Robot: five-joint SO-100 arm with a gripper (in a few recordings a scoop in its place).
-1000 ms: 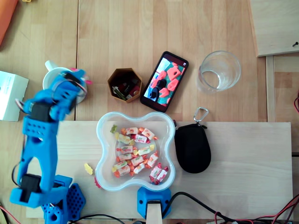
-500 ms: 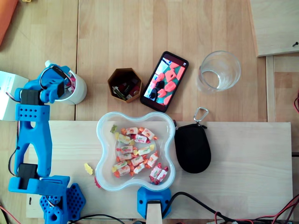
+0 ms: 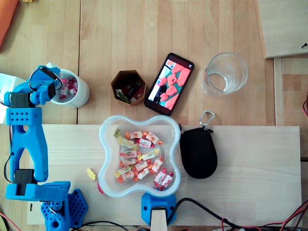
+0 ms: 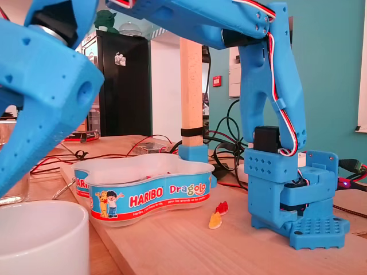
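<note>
In the overhead view the gripper [image 3: 46,81] sits at the upper left of the frame, over the left rim of a white cup [image 3: 81,94] that stands on the counter [image 3: 120,38]. How far its jaws are parted, and whether they have hold of anything, I cannot tell from this angle. A few wrapped sweets [image 3: 67,86] lie inside the cup, just right of the gripper.

Right of the cup, along the same row, come a brown hexagonal pot [image 3: 128,87], a phone [image 3: 169,83] lying slantwise and a clear glass [image 3: 225,73]. Below them, on a pale board [image 3: 250,178], a clear lobed tub [image 3: 109,132] holds many wrapped sweets, with a black pouch [image 3: 198,153] touching its right side. Two loose gummies lie on the board just left of the tub.

In the fixed view the cup [image 4: 40,238] fills the lower left corner, the tub [image 4: 143,192] stands behind it, and the gummies lie between the tub and the arm's base [image 4: 295,200].
</note>
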